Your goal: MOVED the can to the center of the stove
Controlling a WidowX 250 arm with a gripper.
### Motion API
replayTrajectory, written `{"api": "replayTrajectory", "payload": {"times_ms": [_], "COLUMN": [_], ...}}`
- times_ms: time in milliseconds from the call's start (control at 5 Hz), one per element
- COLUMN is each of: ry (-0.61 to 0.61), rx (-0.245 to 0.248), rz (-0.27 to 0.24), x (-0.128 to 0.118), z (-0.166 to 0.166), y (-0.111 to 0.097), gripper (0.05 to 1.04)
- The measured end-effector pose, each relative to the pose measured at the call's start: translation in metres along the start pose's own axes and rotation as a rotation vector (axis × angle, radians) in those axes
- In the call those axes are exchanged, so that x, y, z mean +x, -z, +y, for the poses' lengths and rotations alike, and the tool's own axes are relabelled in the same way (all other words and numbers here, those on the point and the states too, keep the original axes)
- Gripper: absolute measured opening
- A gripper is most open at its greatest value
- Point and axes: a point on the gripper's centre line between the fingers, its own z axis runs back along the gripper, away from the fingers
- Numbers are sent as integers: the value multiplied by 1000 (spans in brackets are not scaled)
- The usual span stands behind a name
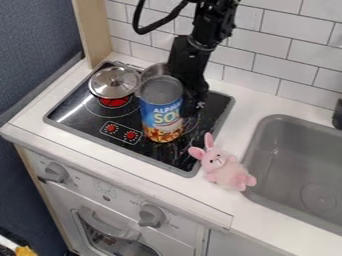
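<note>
The white oven front [100,187] with its gray knobs is closest; up past it, the tall blue soup can [161,117] stands upright on the black stove top [90,117], near the middle, maybe a bit to the right. The black gripper [195,100] hangs just beside and behind the can; I cannot tell if it is spread, pressed together or pinching the can. The shiny lid [114,82] is to the left of the can; the pink bunny [224,167] sits on the counter by the sink [314,150]. The step now looks like getting the can to the center; keep it straight up, go slow, miss the lid, and let go only when the bottom sits flat.
</note>
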Motion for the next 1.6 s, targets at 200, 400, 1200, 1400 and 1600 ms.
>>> {"api": "replayTrajectory", "payload": {"times_ms": [200,400,1200,1400,1600], "ry": [-82,-140,-259,-285,-296], "rx": [21,4,-9,-24,-22], "rz": [-12,-16,-54,-53,-55], "x": [16,25,39,44,49], "z": [-16,-32,-72,-81,-84], "y": [6,3,14,10,11], "gripper": [1001,1001,1000,1000,1000]}}
